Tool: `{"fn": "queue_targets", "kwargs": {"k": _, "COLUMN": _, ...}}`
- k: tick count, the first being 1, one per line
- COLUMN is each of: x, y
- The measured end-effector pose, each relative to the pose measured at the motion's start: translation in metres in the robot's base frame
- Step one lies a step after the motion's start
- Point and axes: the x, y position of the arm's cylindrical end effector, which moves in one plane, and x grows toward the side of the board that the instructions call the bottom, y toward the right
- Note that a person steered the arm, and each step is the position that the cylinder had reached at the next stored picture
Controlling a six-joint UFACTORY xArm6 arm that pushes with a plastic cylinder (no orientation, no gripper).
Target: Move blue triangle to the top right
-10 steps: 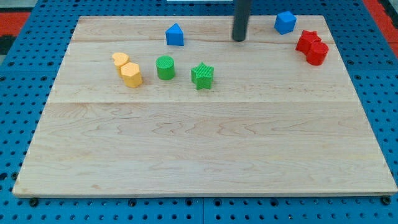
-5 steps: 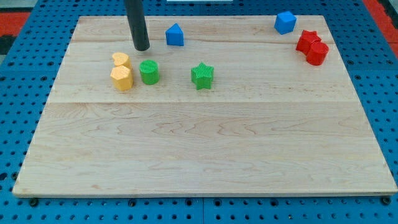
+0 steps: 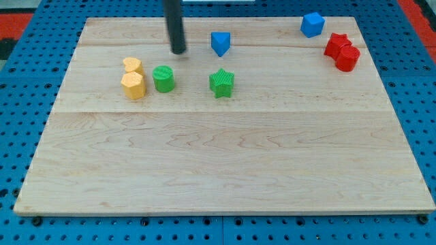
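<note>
My tip [image 3: 178, 51], the bare lower end of the dark rod with nothing to clench or grasp, rested on the pale wooden board [image 3: 225, 170] near the view's top, left of centre. It stood apart from the small blue triangle block [image 3: 219, 43], which lay to its right, in the upper middle of the board. That triangle pointed its apex toward the view's bottom, its long axis roughly vertical in the view. Below it sat the green star block [image 3: 221, 82]. Below my tip was the green cylinder block [image 3: 163, 78], with the yellow hexagon block [image 3: 133, 85] and a smaller yellow block [image 3: 132, 65] further left. At top right sat the blue cube block [image 3: 313, 24] and two touching red blocks [image 3: 342, 52].
</note>
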Motion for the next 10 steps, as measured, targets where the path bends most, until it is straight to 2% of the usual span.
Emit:
{"fn": "queue_targets", "kwargs": {"k": 1, "x": -0.033, "y": 0.048}}
{"fn": "queue_targets", "kwargs": {"k": 3, "x": -0.049, "y": 0.037}}
{"fn": "queue_targets", "kwargs": {"k": 4, "x": -0.054, "y": 0.068}}
{"fn": "queue_targets", "kwargs": {"k": 6, "x": -0.090, "y": 0.128}}
{"fn": "queue_targets", "kwargs": {"k": 7, "x": -0.090, "y": 0.106}}
{"fn": "queue_targets", "kwargs": {"k": 10, "x": -0.094, "y": 0.103}}
